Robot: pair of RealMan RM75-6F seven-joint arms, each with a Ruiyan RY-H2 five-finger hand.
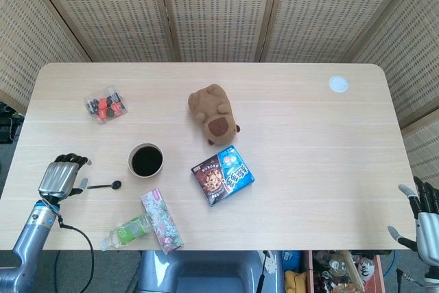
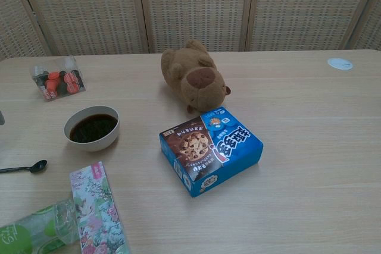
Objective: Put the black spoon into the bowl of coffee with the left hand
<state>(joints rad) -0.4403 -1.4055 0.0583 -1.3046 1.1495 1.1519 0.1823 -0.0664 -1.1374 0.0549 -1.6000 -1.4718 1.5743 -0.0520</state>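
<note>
Head view: black spoon flat on table, nobody holding it.
Left hand empty, fingers loosely apart, just beside spoon handle; bowl of coffee near, beyond the spoon bowl. Right hand empty, fingers spread, off table edge.

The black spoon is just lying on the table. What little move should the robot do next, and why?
Probably bring the left hand back toward the black spoon and lower its fingers over the handle to pick it up. The spoon lies flat on the table, beside the bowl of coffee, not in it, and the hand holds nothing.
</note>
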